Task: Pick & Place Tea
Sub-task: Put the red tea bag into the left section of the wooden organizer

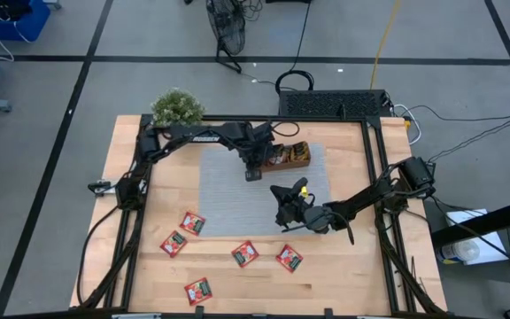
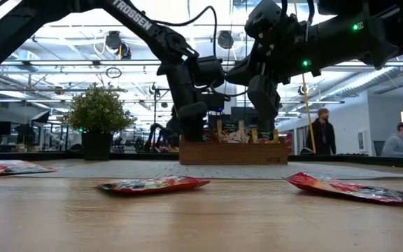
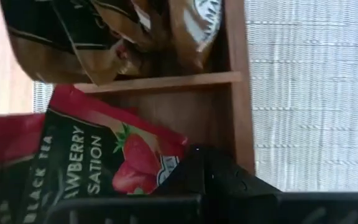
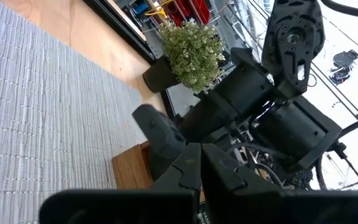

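Observation:
The wooden tray (image 1: 296,158) stands at the far end of the grey mat (image 1: 228,199), with brown and gold tea packets (image 3: 104,37) in one compartment. My left gripper (image 1: 253,171) points steeply down at the tray's left end, shut beside a red strawberry tea packet (image 3: 98,162) at the neighbouring compartment (image 3: 197,112). Several more red tea packets (image 1: 244,253) lie flat on the wood near the front edge. My right gripper (image 1: 282,197) hovers level over the mat, shut, and I see nothing between its fingers (image 4: 219,165). My left gripper is shut beside one edge of the red packet, with nothing between its two fingers, coming from above and pointing steeply down. The packet spreads sideways from the fingers at the tray's compartment. Whether its lower part touches the tray, I cannot tell.
A small potted plant (image 1: 177,108) stands at the far left corner. The divider (image 3: 160,82) and the tray's wall (image 3: 241,93) border the compartment. Black frame rails (image 1: 374,204) run along the table's sides. People stand in the room beyond the table (image 2: 322,133).

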### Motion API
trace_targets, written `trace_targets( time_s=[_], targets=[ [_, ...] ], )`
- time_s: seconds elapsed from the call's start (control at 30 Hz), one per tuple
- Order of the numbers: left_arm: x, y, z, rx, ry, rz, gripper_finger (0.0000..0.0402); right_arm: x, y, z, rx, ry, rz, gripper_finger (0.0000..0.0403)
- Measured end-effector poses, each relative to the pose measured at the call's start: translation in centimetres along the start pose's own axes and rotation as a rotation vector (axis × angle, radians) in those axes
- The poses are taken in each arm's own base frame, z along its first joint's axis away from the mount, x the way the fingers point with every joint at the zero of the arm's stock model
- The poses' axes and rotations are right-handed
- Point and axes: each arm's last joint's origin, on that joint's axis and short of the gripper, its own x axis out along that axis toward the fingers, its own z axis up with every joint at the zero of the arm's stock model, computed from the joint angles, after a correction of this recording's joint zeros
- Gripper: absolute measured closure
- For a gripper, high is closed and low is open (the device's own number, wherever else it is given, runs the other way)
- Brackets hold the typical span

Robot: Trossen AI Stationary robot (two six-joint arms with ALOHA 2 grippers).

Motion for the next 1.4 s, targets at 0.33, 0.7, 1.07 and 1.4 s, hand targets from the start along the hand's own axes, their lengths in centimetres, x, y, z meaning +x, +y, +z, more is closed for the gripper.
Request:
trace_targets(
  time_s=[0.33, 0.7, 1.07, 1.4],
  targets=[
    [0.9, 0.1, 0.3, -0.041, 0.002, 0.126, 0.0400, 0.0, 0.0, 0.0, 0.003, -0.001, -0.002, 0.0403],
    [1.1, -1.1, 1.1, -0.025, -0.016, 0.251, 0.0398, 0.0, 0.0, 0.0, 0.003, 0.000, -0.002, 0.0403],
    [1.0, -1.1, 1.2, -0.076, -0.006, 0.403, 0.0393, 0.0, 0.0, 0.0, 0.003, 0.000, -0.002, 0.0403],
    [0.2, -2.2, 2.4, -0.061, -0.038, 0.417, 0.0393, 0.0, 0.0, 0.0, 0.003, 0.001, -0.002, 0.0403]
  ],
)
